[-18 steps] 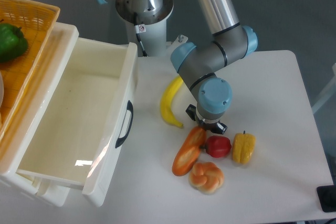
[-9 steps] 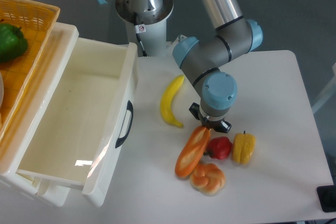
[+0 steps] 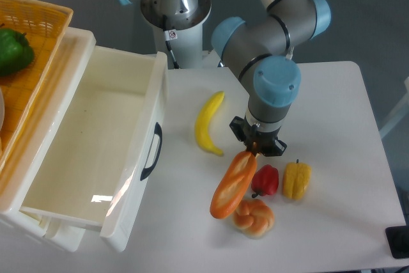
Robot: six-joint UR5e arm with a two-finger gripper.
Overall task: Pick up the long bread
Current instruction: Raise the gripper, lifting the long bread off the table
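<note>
The long bread (image 3: 234,185) is a glossy orange-brown loaf with paler streaks. It hangs tilted, its upper end pinched in my gripper (image 3: 255,151) and its lower end out over the table near the round tan bun (image 3: 254,216). The gripper points down from the blue-capped wrist and is shut on the loaf's top end; its fingertips are mostly hidden by the wrist.
A yellow banana (image 3: 208,123) lies left of the gripper. A red pepper (image 3: 266,180) and a yellow pepper (image 3: 296,179) sit right of the loaf. An open white drawer (image 3: 96,151) stands at left, with an orange basket (image 3: 35,27) holding a green pepper (image 3: 13,49) behind it.
The gripper has risen and shifted right with the long bread's upper end in it. The loaf has lifted off the table and swung more upright. The bun and yellow pepper stayed put; the red pepper turned.
</note>
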